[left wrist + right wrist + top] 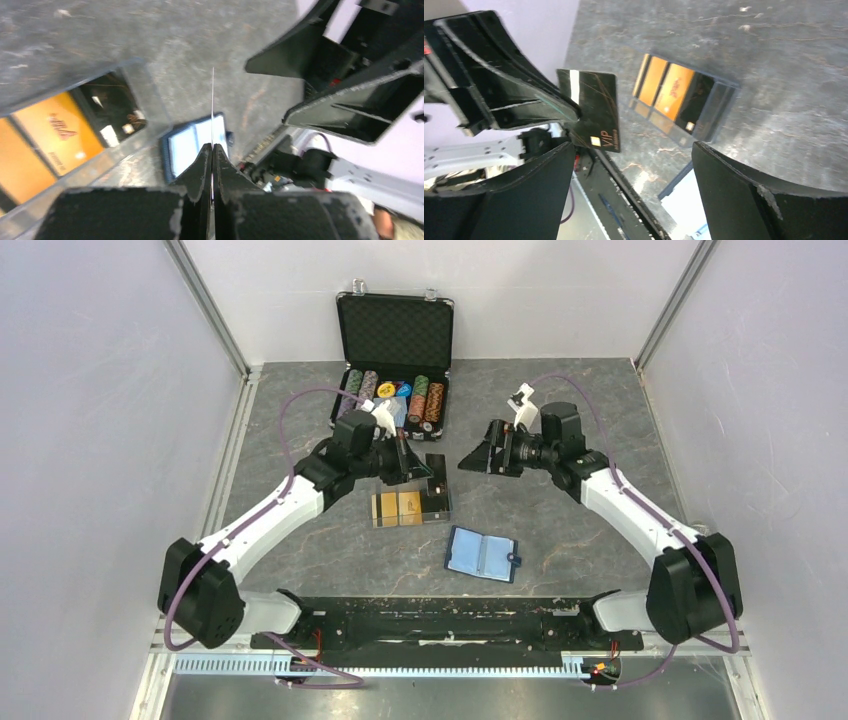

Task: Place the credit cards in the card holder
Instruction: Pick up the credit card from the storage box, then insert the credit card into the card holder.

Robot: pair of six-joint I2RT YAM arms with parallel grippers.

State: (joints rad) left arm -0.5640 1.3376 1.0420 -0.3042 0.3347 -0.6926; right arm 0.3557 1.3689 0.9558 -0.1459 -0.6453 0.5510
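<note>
Two pincers face each other over the middle of the table (600, 420). Your left pincer (212, 152) is clamped tight on one black card (596, 107). The card is held in the air, on edge, and sticks out past the fingertips toward the right.

On the near side of that card, the clear tray (447, 512) lies on the table. It holds gold cards (398, 506) side by side and another dark card (698, 107) at its right end.

Your right pincer (482, 452) sits just right of the held card, not touching it. Its jaws are spread wide with nothing between them.

The holder (483, 554) lies open and flat with its pockets up, near and right of the tray, apart from both pincers. At the far edge, the chip case (392, 335) stands open.
</note>
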